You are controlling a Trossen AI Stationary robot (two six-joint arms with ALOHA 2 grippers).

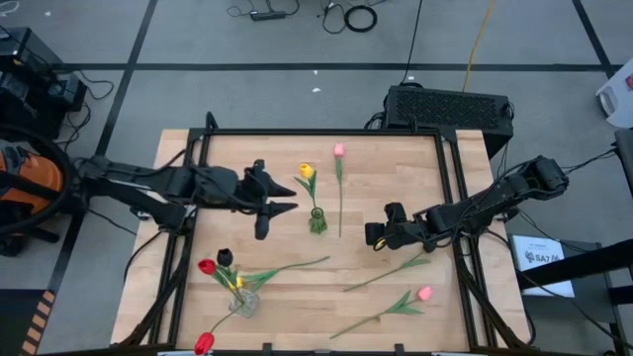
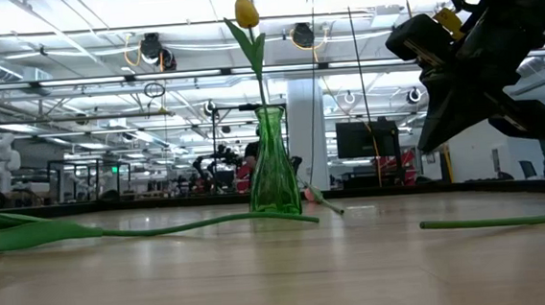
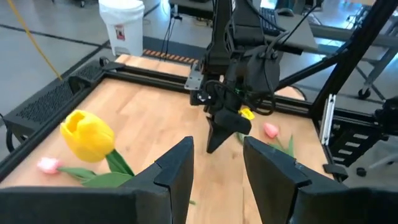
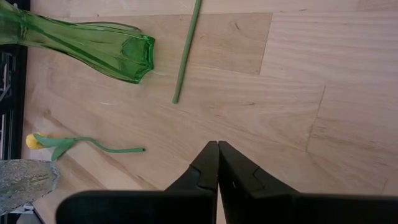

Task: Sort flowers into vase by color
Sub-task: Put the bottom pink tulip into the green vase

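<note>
A yellow tulip (image 1: 307,171) stands upright in the green vase (image 1: 317,221) near the middle of the counter (image 1: 396,168), its head leaning toward the left arm's side. A pink tulip (image 1: 338,150) lies flat just beside that vase on the right arm's side, head toward the far edge and stem running along the vase. At the near left, a clear vase (image 1: 244,303) holds a red tulip (image 1: 206,266) and a black tulip (image 1: 225,257), with a small yellow head (image 1: 238,282) showing just above its rim and a long green stem (image 1: 292,266) reaching out from the cluster toward the centre. A second red tulip (image 1: 204,342) lies at the near edge, close below the clear vase. On the near right, a second pink tulip (image 1: 424,293) lies flat, and a separate stem (image 1: 386,272) lies just above it, its head hidden. The left pincer (image 1: 280,195) hovers just beside the green vase on its left side, its fingers (image 3: 176,167) spread apart and holding nothing. The right pincer (image 1: 374,234) hangs above the counter to the right of the green vase, its fingers (image 4: 208,163) pressed together and empty.
</note>
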